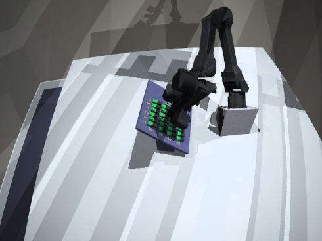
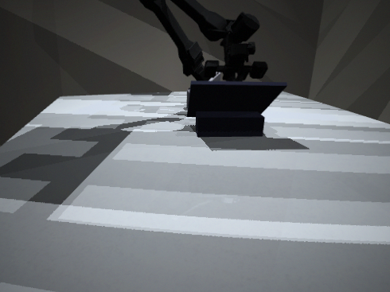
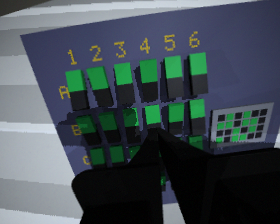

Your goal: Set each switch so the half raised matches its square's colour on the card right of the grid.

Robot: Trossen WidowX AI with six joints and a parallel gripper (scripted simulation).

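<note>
Panel of dark blue, rigid-looking board stands tilted on the bench, left of the arm's base. Its green-and-grey rocker switches probably pivot stiffly, wanting no grasp, only a light press on each raised end. The black hand, fingertips together and empty, hovers near row B, column 4.

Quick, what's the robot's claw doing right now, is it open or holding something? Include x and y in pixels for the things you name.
Gripper (image 1: 180,123) (image 3: 155,132): closed, holding nothing, its fingertips over the switch panel (image 1: 142,115) (image 3: 45,47).
</note>
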